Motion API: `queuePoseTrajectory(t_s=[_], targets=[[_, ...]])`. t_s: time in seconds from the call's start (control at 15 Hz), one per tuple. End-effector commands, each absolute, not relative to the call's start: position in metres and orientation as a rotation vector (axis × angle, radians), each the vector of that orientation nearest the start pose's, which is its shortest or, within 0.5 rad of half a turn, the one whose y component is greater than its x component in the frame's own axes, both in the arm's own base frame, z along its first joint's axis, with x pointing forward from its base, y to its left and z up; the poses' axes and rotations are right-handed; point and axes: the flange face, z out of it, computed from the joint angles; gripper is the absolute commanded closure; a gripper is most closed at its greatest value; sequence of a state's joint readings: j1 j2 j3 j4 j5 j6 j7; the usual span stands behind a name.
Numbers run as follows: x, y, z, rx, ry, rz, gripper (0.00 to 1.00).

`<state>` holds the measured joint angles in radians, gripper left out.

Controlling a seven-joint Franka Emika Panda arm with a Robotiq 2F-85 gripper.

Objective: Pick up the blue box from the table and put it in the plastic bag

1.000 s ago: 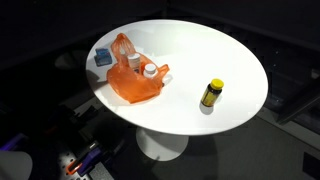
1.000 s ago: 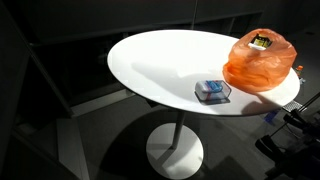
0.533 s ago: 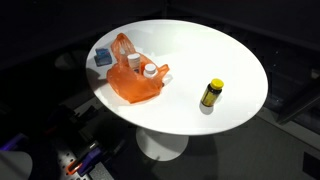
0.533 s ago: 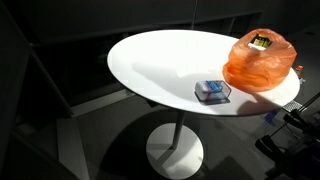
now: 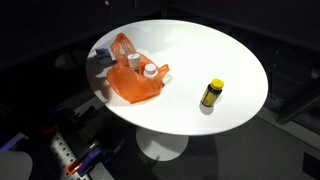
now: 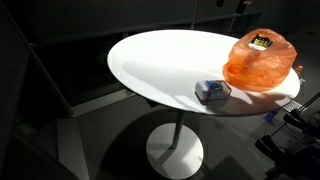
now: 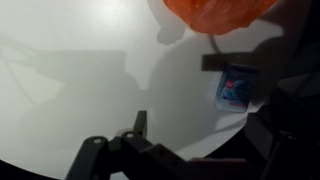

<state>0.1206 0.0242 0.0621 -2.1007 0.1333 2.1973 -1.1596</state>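
Note:
The blue box (image 5: pixel 101 58) lies flat on the white round table (image 5: pixel 200 55), near its edge and next to the orange plastic bag (image 5: pixel 135 80). Both exterior views show the box in shadow (image 6: pixel 212 92), beside the bag (image 6: pixel 260 62). In the wrist view the box (image 7: pixel 237 85) lies at the right near the table's edge, with the bag (image 7: pixel 212 12) at the top. My gripper (image 7: pixel 205 130) is open and empty, above the table and apart from the box. A small part of the arm shows at the top edge of an exterior view (image 6: pixel 238 5).
A dark bottle with a yellow cap (image 5: pixel 211 94) stands alone on the table. Two white-capped containers (image 5: pixel 142 66) sit inside the bag. Dark floor surrounds the table, with equipment (image 5: pixel 70 160) below its edge.
A shadow has fallen over the blue box and the table's edge by the bag. Part of the arm has come into view at the top of the exterior views.

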Motion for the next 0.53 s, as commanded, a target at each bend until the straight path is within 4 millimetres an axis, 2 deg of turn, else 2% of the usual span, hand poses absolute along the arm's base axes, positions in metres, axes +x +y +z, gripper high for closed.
queuePoseTrajectory(t_s=[0.0,0.47], targets=[[0.545,0.124,0.394,-2.338,-1.820,-0.197,0.00],[0.541,0.161,0.336,-2.313,-1.757,-0.022,0.00]])
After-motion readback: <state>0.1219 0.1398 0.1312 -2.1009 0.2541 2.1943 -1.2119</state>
